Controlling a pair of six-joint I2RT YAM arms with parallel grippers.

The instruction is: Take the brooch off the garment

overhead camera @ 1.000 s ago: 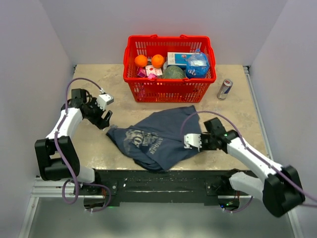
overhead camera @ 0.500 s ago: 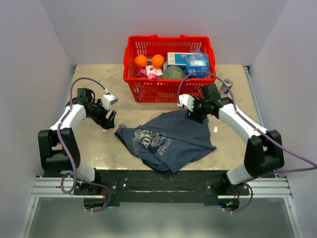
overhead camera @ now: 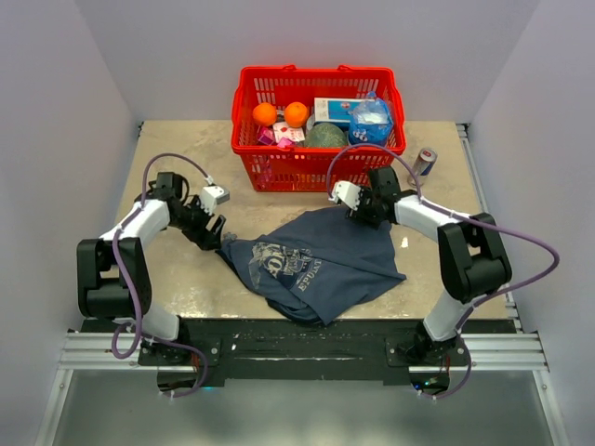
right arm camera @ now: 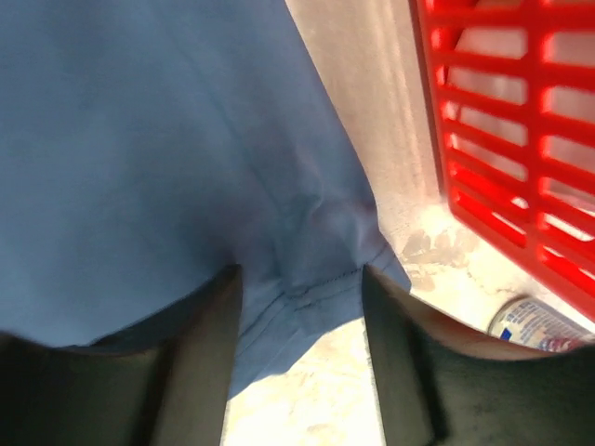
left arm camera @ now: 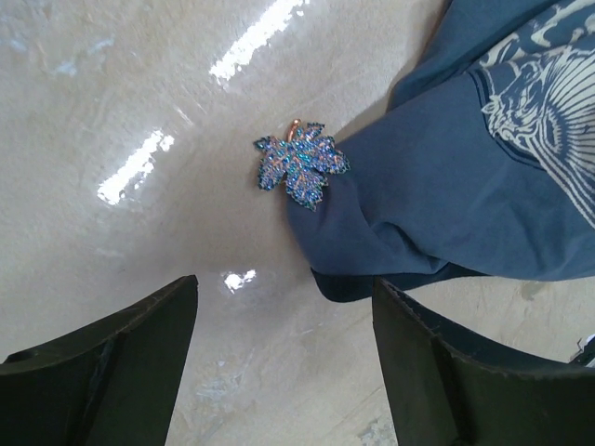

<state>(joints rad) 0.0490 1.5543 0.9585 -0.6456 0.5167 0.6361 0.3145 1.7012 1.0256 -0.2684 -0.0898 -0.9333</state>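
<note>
A dark blue printed T-shirt [overhead camera: 316, 265] lies crumpled on the table's near middle. In the left wrist view a glittery blue leaf-shaped brooch [left arm camera: 302, 165] with a copper stem sits at the shirt's [left arm camera: 465, 167] folded left edge, partly over bare table. My left gripper [left arm camera: 284, 372] hovers open just short of it, nothing between its fingers. From above, the brooch shows just beside the left gripper [overhead camera: 212, 228]. My right gripper [overhead camera: 358, 212] is at the shirt's far edge; its fingers [right arm camera: 195, 362] stand open astride the hem [right arm camera: 316, 288].
A red basket [overhead camera: 279, 172] with oranges, a box and packets stands at the back centre, close behind the right gripper, its wall [right arm camera: 511, 139] filling that wrist view's right side. A drink can [overhead camera: 423, 160] stands right of the basket, also visible as a can [right arm camera: 535, 325] beside the right finger.
The right arm swung from the shirt's near right side to its far edge, and the shirt shifted right. The left gripper moved in toward the shirt's left corner.
</note>
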